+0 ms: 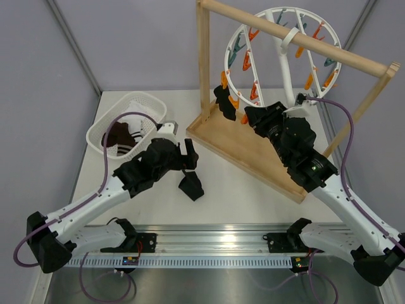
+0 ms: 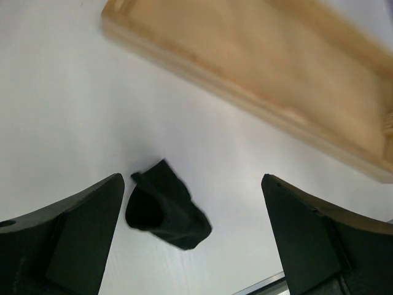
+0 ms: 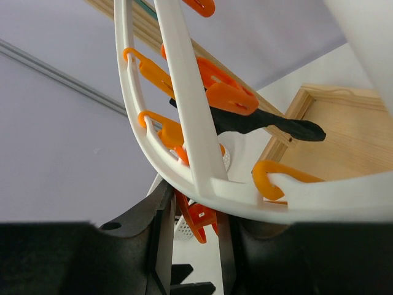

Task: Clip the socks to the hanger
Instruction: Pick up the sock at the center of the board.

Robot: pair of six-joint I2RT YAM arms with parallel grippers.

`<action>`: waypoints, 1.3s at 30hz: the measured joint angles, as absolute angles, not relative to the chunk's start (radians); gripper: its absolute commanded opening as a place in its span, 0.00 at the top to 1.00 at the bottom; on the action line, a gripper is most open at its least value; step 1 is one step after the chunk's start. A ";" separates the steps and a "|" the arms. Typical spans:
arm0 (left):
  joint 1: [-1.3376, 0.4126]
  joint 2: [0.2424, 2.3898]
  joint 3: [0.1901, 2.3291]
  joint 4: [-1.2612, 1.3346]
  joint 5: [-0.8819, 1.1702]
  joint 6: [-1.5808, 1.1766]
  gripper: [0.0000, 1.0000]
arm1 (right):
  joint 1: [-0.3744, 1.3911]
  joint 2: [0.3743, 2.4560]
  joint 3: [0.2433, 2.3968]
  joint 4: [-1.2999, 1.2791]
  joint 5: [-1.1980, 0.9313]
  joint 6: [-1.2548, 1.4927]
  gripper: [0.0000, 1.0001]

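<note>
The round white plastic ring hanger (image 1: 286, 73) with cross bars hangs by its hook from the top rail of the light wooden frame stand (image 1: 253, 151) in the upper right of the top view. Orange and teal clips dangle from its rim. 1 plain black sock (image 1: 224, 104) is clipped at the ring's lower left edge.

A 2nd black sock (image 1: 191, 187) lies crumpled on the white table (image 1: 240, 199) near the centre, just off the stand's base. More socks, among them a dark brown sock (image 1: 118, 136), sit in the white mesh plastic basket (image 1: 149, 101) at centre left.

The right gripper (image 1: 253, 117) is up at the ring's bottom rim. In its wrist view the 2 fingers are drawn close on an orange plastic clip (image 3: 198, 218) under the rim, both touching it.

The left gripper (image 1: 188, 158) hangs above the table beside the loose sock. Its jaws are spread wide with nothing in them, and the sock (image 2: 166, 209) shows on the table between them.
</note>
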State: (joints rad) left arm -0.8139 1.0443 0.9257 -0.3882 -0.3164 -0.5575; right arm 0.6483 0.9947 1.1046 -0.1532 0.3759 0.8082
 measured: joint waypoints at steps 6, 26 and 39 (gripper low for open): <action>-0.780 1.089 0.808 -0.490 -0.312 -0.635 0.12 | 0.648 1.005 1.095 -0.128 0.373 0.795 1.00; -0.627 1.429 0.838 -0.391 0.086 -0.656 0.57 | 0.648 0.944 1.056 -0.109 0.365 0.733 1.00; -0.634 1.303 0.752 -0.335 0.189 -0.626 0.93 | 0.648 0.938 1.052 -0.109 0.364 0.718 1.00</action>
